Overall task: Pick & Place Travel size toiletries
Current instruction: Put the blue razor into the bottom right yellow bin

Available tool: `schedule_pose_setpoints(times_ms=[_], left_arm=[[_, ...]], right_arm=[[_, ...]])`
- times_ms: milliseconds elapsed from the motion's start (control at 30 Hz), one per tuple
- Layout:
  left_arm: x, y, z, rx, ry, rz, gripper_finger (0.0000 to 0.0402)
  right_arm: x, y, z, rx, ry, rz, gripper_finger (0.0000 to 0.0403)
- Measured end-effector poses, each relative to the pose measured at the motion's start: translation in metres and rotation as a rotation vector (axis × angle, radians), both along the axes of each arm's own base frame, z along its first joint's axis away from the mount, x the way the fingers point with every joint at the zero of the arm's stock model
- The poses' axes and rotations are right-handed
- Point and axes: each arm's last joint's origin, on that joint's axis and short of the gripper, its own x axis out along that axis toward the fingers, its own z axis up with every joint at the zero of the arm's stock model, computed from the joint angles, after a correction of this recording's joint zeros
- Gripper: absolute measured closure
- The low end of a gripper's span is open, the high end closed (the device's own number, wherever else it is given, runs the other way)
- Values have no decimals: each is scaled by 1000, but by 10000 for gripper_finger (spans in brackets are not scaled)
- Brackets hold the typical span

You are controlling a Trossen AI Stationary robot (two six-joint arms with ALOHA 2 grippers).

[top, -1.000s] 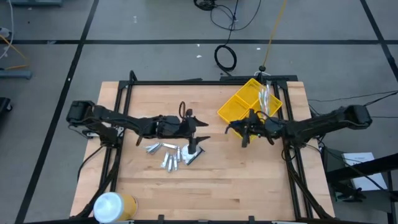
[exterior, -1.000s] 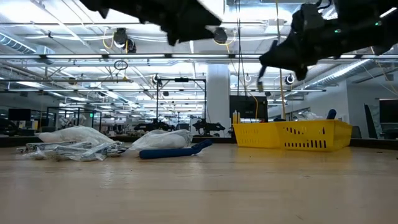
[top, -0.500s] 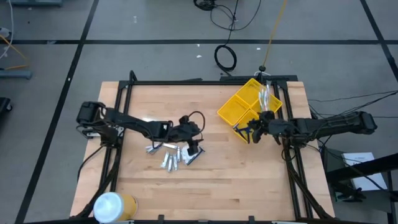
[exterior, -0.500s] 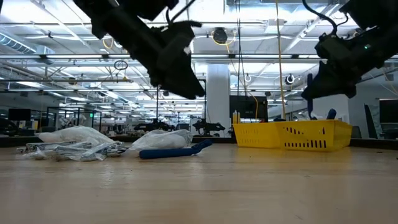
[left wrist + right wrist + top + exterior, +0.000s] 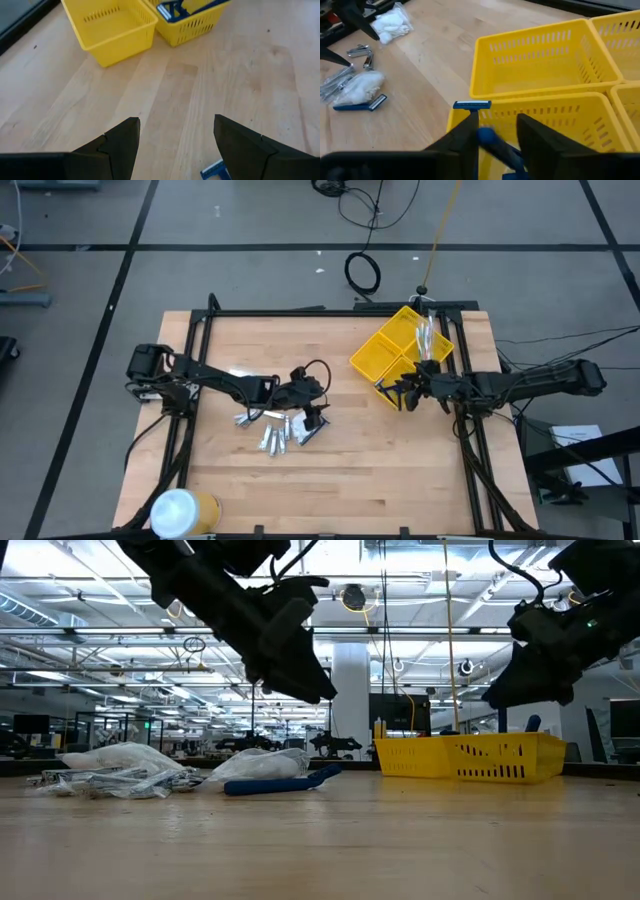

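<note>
The toiletries lie in a pile on the wooden table: silvery tubes [image 5: 268, 440], white packets [image 5: 120, 756], and a blue razor-like stick [image 5: 275, 785]. More pieces stand in the yellow bin [image 5: 400, 345]. My left gripper [image 5: 314, 418] hovers open just above the pile's right end, with bare table and a blue stick's head [image 5: 215, 170] between its fingers [image 5: 176, 122]. My right gripper [image 5: 403, 394] is at the bin's near corner, opening around a blue-and-white razor-like stick [image 5: 487, 135]. My right gripper is letting go of the stick's blue handle [image 5: 489, 136] between its two fingers, which come at it from the table's right. The white-and-blue head [image 5: 471, 105] sticks out past the fingertips, crosswise. The stick reaches down into the bin, its head above the slotted wall [image 5: 560, 117].
The bin [image 5: 535, 35] has several compartments; the one facing my right gripper shows a bare floor. A big white-and-yellow cylinder [image 5: 180, 510] stands at the table's near left corner. Bare wood stretches between the pile and the bin [image 5: 110, 30].
My left gripper has moved toward the near edge and come down over the pile's right end, most of it in the first half second. My right gripper, carrying the stick, has moved right and down to the bin's near corner, then kept nearly still.
</note>
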Motion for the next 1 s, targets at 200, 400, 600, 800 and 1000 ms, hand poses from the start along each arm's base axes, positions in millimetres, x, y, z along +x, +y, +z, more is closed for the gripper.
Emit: schedule_pose_setpoints(times_ms=[200,400,600,800,1000], left_arm=[[-1,-2,-1,-61,6,-14,151],[-1,-7,-1,-122,7,-71,151],[-2,-15,-3,-160,19,-71,151],[-5,-40,-7,-233,54,-163,151],[-5,-63,-32,-346,129,-164,151]], right_arm=[[1,-1,-4,-42,-26,0,181],[8,-2,24,-233,-241,22,136],[8,-3,50,-401,-413,-11,130],[10,1,55,-382,-499,124,137],[13,2,53,-365,-487,139,137]])
